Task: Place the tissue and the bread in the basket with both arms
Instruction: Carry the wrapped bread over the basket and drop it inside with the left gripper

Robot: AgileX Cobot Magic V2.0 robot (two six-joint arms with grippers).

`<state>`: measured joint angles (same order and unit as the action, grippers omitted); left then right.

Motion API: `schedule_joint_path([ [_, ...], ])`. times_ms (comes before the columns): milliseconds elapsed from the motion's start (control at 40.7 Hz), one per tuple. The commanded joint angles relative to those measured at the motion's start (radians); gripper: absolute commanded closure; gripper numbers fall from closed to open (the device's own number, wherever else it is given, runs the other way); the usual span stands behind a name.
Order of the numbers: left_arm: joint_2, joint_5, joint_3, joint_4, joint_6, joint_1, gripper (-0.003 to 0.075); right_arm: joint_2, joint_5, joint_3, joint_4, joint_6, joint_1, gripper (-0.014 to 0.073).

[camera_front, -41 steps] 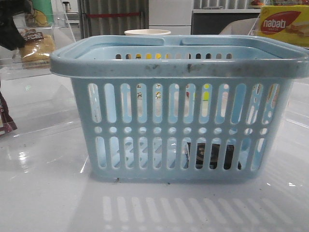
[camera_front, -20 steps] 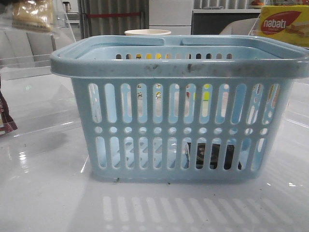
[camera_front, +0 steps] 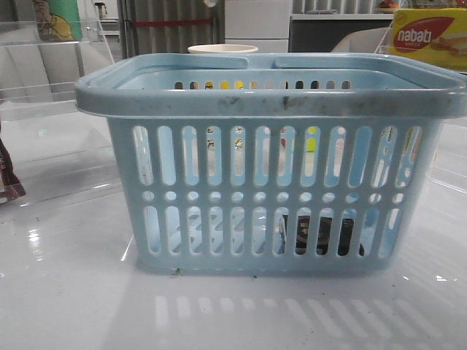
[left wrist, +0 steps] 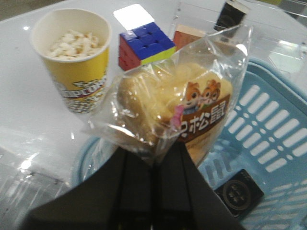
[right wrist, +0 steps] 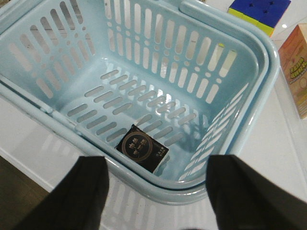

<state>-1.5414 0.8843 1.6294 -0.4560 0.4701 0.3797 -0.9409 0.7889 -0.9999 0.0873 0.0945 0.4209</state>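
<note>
A large light-blue basket [camera_front: 270, 157] with vertical slots and a row of round holes stood on a glossy white surface [camera_front: 66, 292], filling most of the front view. Through the slots low on its near wall, toward the right, a dark shape showed: the tissue [camera_front: 321, 235], a small flat black pack lying on the basket floor. The right wrist view looked down into the basket [right wrist: 144, 86] and showed the tissue [right wrist: 141, 147] flat on the slotted bottom, close to one corner, a pale ring printed on its top. The right end effector [right wrist: 156, 191] hung above the basket rim with its two dark fingers [right wrist: 84, 191] spread wide apart and nothing between them. In the left wrist view, the left end effector [left wrist: 153, 165] was closed on the lower edge of the bread [left wrist: 172, 108], a golden-brown loaf in a clear plastic packet with a dark label bearing white characters and two cartoon squirrels. The packet was held in the air above the rim of the basket [left wrist: 268, 124], and the tissue [left wrist: 239, 194] was visible below it inside. Beyond the bread on the surface stood a yellow cup of popcorn [left wrist: 74, 57] and, just beside it, a puzzle cube [left wrist: 145, 44] with a blue top. In the front view, a yellow-and-red nabati box [camera_front: 427, 36] sat at the far right.
</note>
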Motion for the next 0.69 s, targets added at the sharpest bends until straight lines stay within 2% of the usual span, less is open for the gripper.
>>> schedule_joint_path([
  [0,0.033,-0.059,0.015,-0.031,0.027,0.060,0.0628,0.015,-0.065,-0.025,-0.008,0.009,-0.001,0.0052],
  [197,-0.008,-0.061,-0.011,-0.027,0.029,0.140,0.0628,0.015,-0.065,-0.025,-0.008,0.009,-0.001,0.0052],
  [418,-0.046,-0.064,-0.011,-0.021,0.029,0.160,0.0612,0.015,-0.065,-0.025,-0.008,0.009,-0.001,0.0052],
  [491,-0.056,-0.062,-0.011,-0.012,0.029,0.160,0.0544,0.015,-0.065,-0.025,-0.008,0.009,-0.001,0.0052],
  [590,-0.058,-0.062,-0.011,0.001,0.029,0.160,0.0390,0.015,-0.065,-0.025,-0.008,0.009,-0.001,0.0052],
  [663,-0.058,-0.062,-0.011,0.003,0.029,0.160,0.0312,0.015,-0.065,-0.025,-0.008,0.009,-0.001,0.0052],
])
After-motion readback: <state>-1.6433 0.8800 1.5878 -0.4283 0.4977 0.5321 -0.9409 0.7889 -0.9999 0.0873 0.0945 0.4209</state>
